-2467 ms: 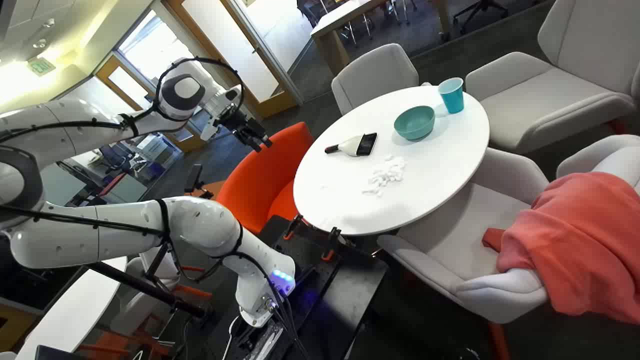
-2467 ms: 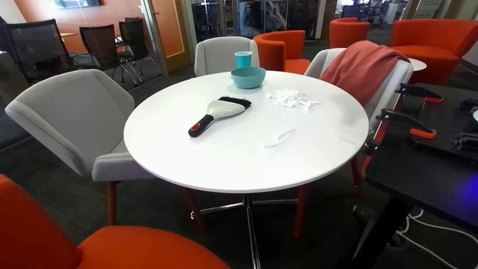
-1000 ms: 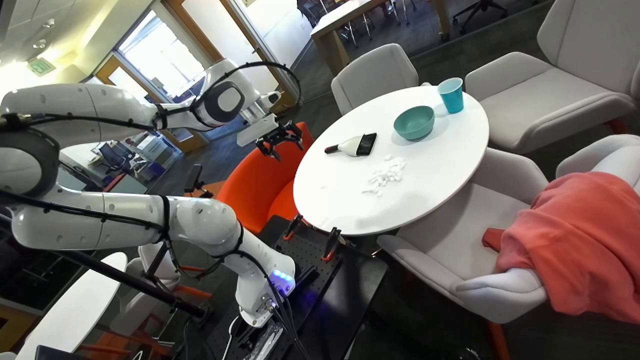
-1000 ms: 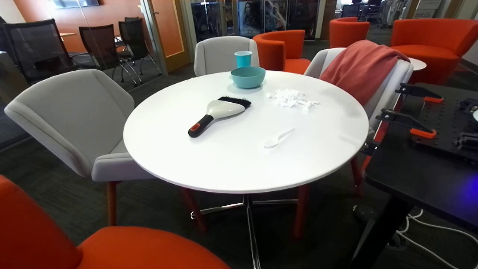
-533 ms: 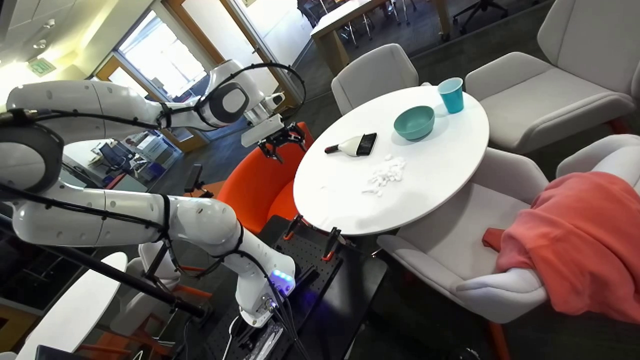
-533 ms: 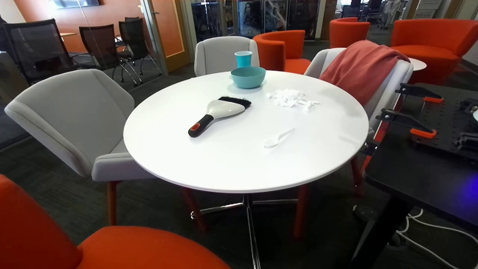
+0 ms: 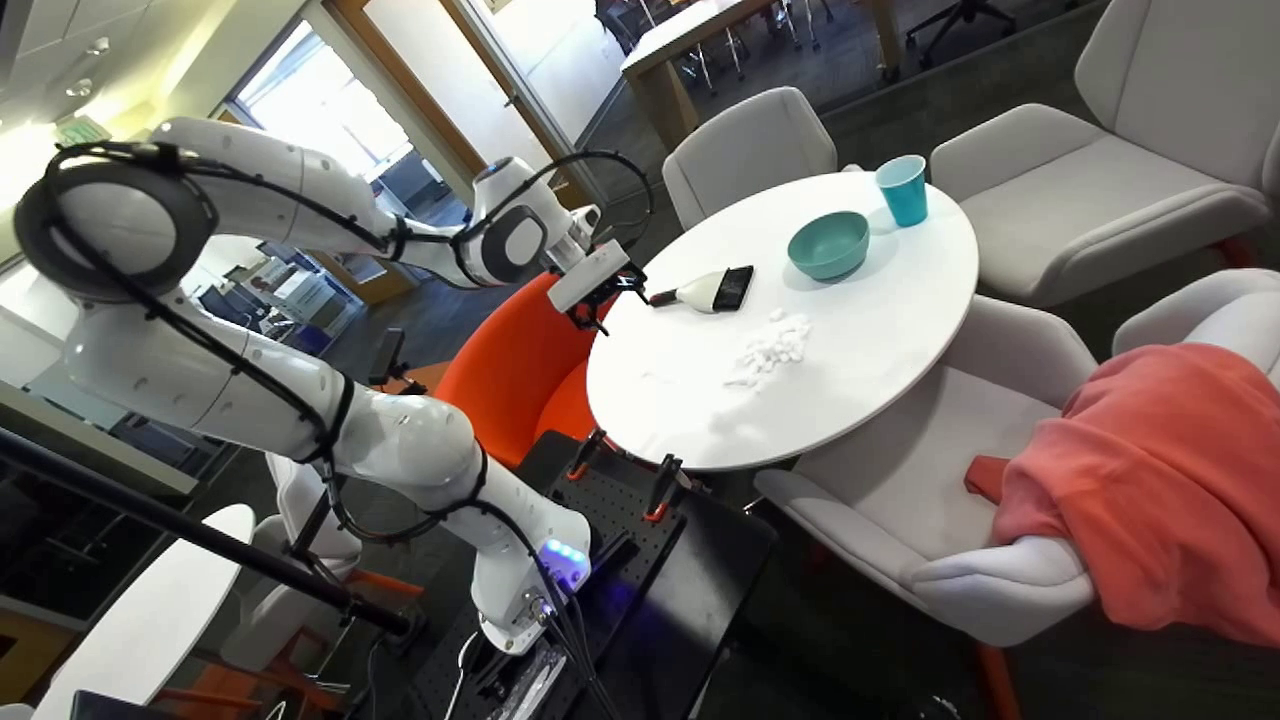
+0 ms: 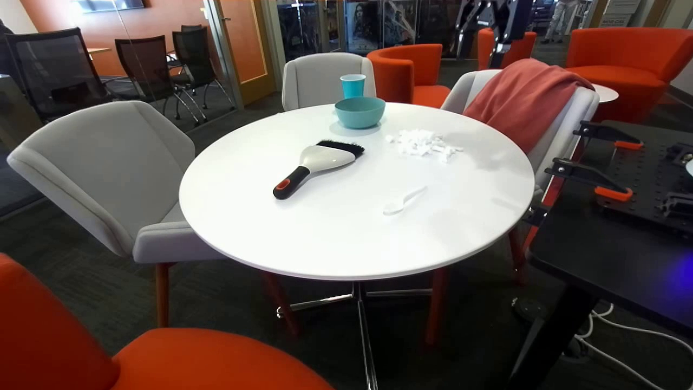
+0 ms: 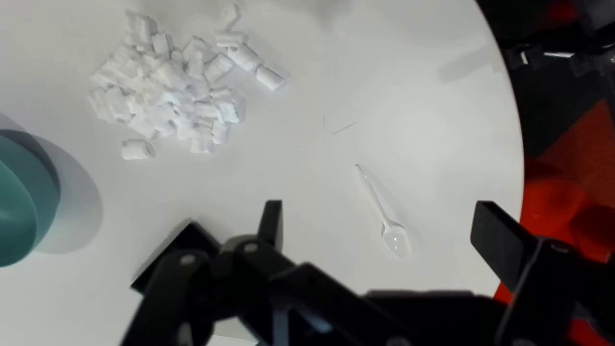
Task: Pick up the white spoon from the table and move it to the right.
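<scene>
The white spoon (image 8: pixel 403 201) lies on the round white table (image 8: pixel 325 238) near its front right part in an exterior view. In the wrist view the spoon (image 9: pixel 396 236) lies flat, bowl toward the gripper, between the two fingers but well below them. It is only a faint mark in an exterior view (image 7: pixel 660 378). My gripper (image 9: pixel 380 222) is open and empty, high above the table (image 9: pixel 298 178). In an exterior view the gripper (image 7: pixel 624 315) hangs near the table's edge by the orange chair. Its fingers also show at the bottom of the wrist view (image 8: pixel 482 51).
A hand brush (image 8: pixel 327 157), a teal bowl (image 8: pixel 360 114), a blue cup (image 8: pixel 353 86) and a pile of small white pieces (image 8: pixel 422 142) are on the table. Grey chairs (image 8: pixel 103 168) and an orange chair (image 7: pixel 530 350) surround it. Black clamps (image 8: pixel 587 176) grip the robot's stand.
The arm has swung forward, bringing the gripper toward and partly over the table. Its fingers now show by the table's edge in an exterior view. The spoon has not moved.
</scene>
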`<state>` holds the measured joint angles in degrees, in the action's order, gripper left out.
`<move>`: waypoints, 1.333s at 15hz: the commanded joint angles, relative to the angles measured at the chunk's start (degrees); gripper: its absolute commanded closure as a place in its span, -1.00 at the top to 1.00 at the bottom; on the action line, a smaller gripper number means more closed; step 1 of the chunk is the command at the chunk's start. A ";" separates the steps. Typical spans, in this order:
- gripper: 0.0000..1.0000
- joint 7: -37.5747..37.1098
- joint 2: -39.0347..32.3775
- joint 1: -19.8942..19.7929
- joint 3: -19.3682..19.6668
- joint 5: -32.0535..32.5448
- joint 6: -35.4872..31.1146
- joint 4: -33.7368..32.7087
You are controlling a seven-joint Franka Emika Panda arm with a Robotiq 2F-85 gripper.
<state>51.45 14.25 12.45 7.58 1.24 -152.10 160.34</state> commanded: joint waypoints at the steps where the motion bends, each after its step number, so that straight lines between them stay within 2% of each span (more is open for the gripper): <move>1: 1.00 12.49 -12.33 4.26 0.68 -13.11 -9.85 0.05; 2: 1.00 16.49 -14.65 4.30 -1.08 -18.10 -10.46 0.04; 3: 1.00 17.98 -16.89 2.82 -3.72 -19.96 -10.58 -0.38; 4: 1.00 14.36 -13.00 -0.54 -5.03 -15.95 -7.94 -0.08; 6: 1.00 15.47 -16.83 -1.45 -7.68 -17.64 -9.24 -0.48; 9: 1.00 15.30 -17.78 -1.74 -8.22 -17.43 -9.42 -0.90; 13: 1.00 22.68 -22.84 -4.52 -15.25 -24.87 -13.94 -3.26; 15: 1.00 24.59 -26.38 -6.16 -19.15 -26.60 -16.95 -4.84; 18: 1.00 21.67 -33.20 -8.72 -22.98 -20.06 -23.90 -6.70; 19: 1.00 19.91 -35.56 -8.98 -22.89 -16.26 -25.89 -7.42; 20: 1.00 16.89 -37.65 -7.25 -20.62 -11.41 -27.66 -8.08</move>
<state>73.11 -16.39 5.46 -14.16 -19.10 -174.28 155.13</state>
